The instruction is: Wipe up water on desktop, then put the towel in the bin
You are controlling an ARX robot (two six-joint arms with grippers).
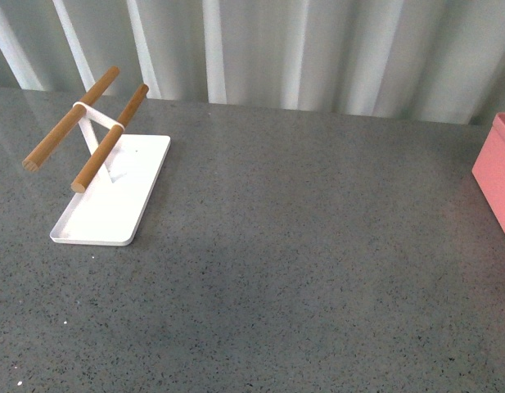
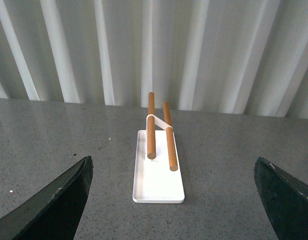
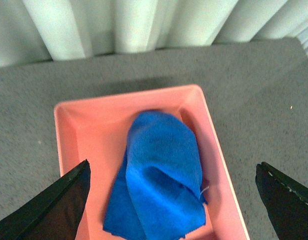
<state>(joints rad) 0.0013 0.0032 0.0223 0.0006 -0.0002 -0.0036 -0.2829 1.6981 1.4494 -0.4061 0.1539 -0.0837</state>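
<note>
The blue towel (image 3: 161, 175) lies crumpled inside the salmon-pink bin (image 3: 84, 130) in the right wrist view. My right gripper (image 3: 173, 200) is open above the bin, its dark fingers (image 3: 59, 207) wide apart on either side of the towel and not touching it. In the front view only a corner of the bin (image 1: 498, 176) shows at the right edge; the towel is hidden there. The dark grey speckled desktop (image 1: 301, 246) fills the front view. My left gripper (image 2: 176, 200) is open and empty above the desktop.
A white tray (image 1: 113, 196) with two wooden rods (image 1: 72, 129) stands at the back left of the desktop; it also shows in the left wrist view (image 2: 157, 180), ahead of the left gripper. A pale pleated curtain (image 1: 277, 49) hangs behind the desktop.
</note>
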